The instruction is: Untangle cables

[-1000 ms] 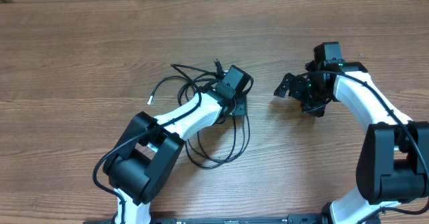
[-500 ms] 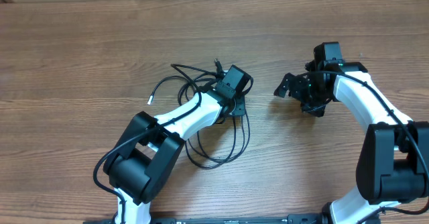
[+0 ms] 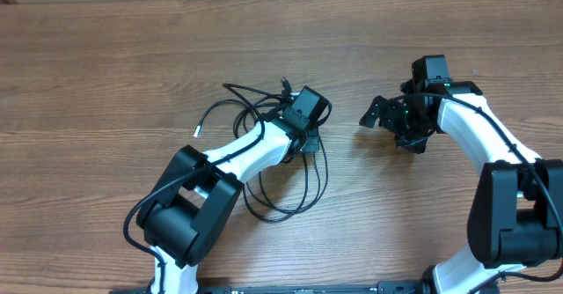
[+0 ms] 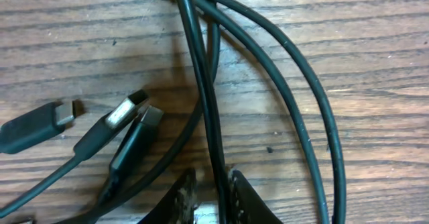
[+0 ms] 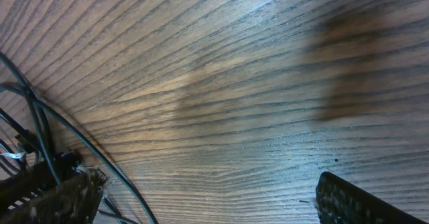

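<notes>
several thin black cables (image 3: 249,109), bunched in a loose tangle on the wooden surface (image 3: 106,47), a little left of centre in the overhead view. strands crossing one another at the upper side of the bunch, with one silver-tipped end (image 3: 198,132) poking out to the left and another plug end (image 3: 286,83) sticking out at the top. on the near side, a wide slack loop (image 3: 314,184) lying flat on the wood.

left arm (image 3: 246,149) stretched diagonally over the middle of the tangle, hiding part of it. left claw (image 3: 310,143) down at the right edge of the bunch, fingers (image 4: 242,198) close together and closing on a single cord, seen from the left wrist running straight up between them. two more cords curving past just to the right of that one, neither between the fingers. three flat plug ends (image 4: 131,108) lying on the wood to the left of that single cord, two touching or nearly so, the third a bit apart near the frame's edge.

right claw (image 3: 391,128) well apart from the tangle, over bare wood on the right half of the surface, spread wide with nothing between its fingers (image 5: 60,194). not clear from any view whether touching the wood or just above it.
</notes>
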Motion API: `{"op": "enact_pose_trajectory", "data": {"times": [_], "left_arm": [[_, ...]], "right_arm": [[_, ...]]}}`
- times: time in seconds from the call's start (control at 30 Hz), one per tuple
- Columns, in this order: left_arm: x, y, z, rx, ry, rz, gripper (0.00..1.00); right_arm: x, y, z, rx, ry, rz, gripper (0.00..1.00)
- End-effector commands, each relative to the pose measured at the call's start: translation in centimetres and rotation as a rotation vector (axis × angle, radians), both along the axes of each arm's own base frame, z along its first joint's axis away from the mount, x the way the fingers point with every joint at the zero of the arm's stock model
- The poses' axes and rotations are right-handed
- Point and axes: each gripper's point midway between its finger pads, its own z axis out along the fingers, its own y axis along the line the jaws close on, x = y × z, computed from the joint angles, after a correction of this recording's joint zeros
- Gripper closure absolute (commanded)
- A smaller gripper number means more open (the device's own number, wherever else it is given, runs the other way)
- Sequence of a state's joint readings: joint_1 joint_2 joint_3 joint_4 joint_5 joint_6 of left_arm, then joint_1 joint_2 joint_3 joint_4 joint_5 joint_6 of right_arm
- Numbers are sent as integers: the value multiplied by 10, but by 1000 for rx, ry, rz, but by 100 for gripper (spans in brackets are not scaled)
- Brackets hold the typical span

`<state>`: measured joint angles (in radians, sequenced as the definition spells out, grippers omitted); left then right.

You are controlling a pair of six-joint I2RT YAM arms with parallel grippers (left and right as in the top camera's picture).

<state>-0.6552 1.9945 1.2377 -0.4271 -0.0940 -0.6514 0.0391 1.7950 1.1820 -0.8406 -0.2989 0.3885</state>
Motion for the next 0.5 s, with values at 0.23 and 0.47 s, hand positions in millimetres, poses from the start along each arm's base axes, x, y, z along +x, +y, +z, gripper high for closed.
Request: {"op": "enact_pose_trajectory", "data": {"times": [0.23,0.47], "left_arm": [[-37,53,3,227,202,36,95],[-37,63,3,242,218,55,70]], "right_arm": [[5,-2,9,-7,-33,1,0],[5,-2,9,-7,-33,1,0]]}}
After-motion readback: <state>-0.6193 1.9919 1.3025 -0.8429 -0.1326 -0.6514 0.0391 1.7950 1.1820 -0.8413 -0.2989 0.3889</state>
